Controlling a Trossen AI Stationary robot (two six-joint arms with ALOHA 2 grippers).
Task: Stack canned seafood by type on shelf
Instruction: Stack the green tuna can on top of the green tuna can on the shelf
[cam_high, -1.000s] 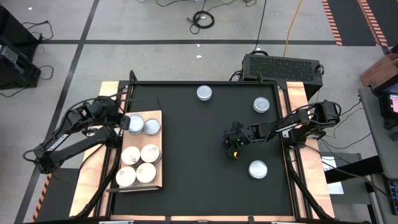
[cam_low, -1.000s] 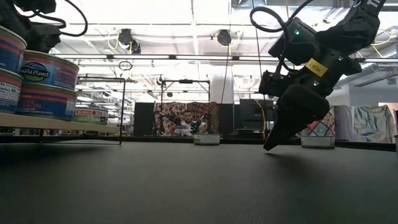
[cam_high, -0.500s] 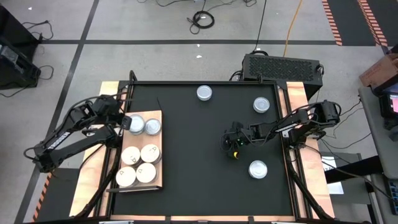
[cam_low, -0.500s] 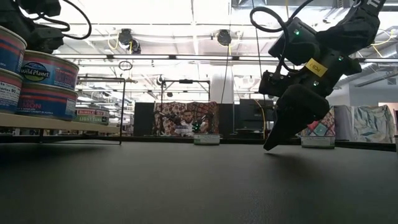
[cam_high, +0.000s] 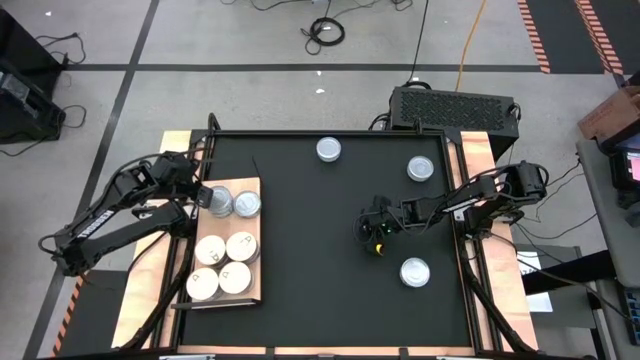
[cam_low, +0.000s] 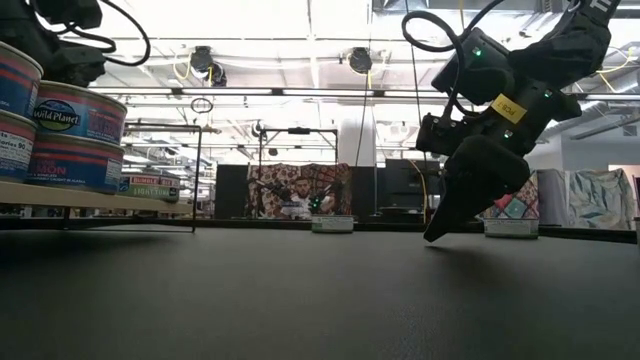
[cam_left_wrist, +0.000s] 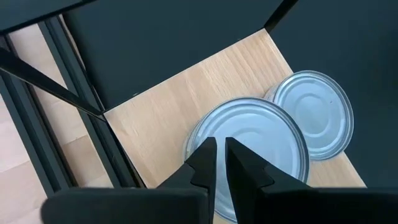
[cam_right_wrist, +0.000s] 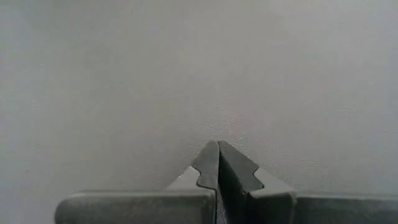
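A: Where's the left gripper (cam_left_wrist: 220, 155)?
B: Over a silver-topped can (cam_left_wrist: 261, 146) on the shelf (cam_left_wrist: 180, 99), fingers slightly parted, gripping nothing.
A: The right gripper (cam_right_wrist: 217, 163)?
B: Closed, empty, above the mat (cam_high: 300, 250)

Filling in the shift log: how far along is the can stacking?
Done: stacked cream-topped cans and two silver-topped cans sit grouped by type on the shelf. In hand: nothing; the left tool hovers, slightly parted, over a silver can, and the right tool waits shut mid-mat. Left: three loose cans on the mat.
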